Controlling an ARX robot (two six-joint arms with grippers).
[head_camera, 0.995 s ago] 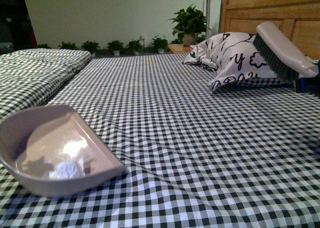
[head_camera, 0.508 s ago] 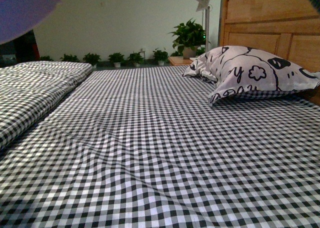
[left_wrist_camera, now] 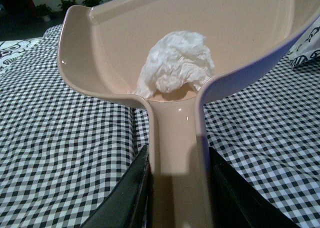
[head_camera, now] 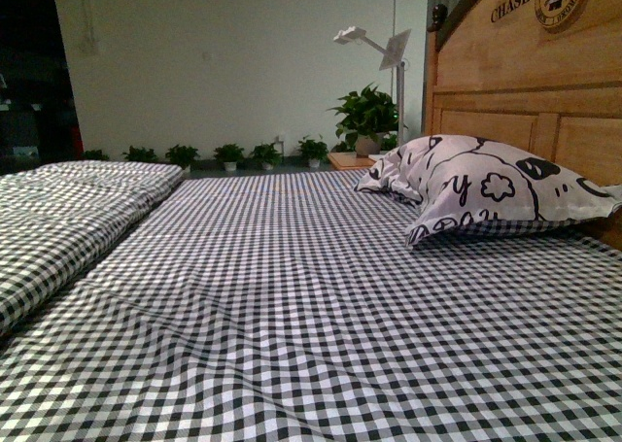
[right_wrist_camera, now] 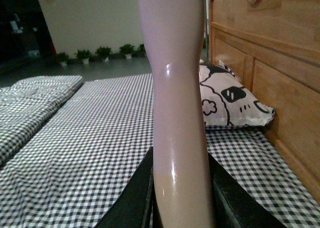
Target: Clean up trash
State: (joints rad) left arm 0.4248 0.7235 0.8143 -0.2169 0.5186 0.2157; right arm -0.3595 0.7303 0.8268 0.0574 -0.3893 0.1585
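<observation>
L end effector (left_wrist_camera: 176,188) clamped on dustpan (left_wrist_camera: 125,47) handle, tissue wad (left_wrist_camera: 176,61) loose inside; R end effector (right_wrist_camera: 179,193) clamped on brush handle (right_wrist_camera: 175,87). Tilt could spill wad onto bed (left_wrist_camera: 55,153).

Checked bedsheet (head_camera: 292,306), printed pillow (head_camera: 481,185), wooden headboard (head_camera: 525,83), potted plants (head_camera: 367,119)

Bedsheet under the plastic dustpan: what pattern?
Black-and-white gingham check bedsheet; clearest in the front view.
</observation>
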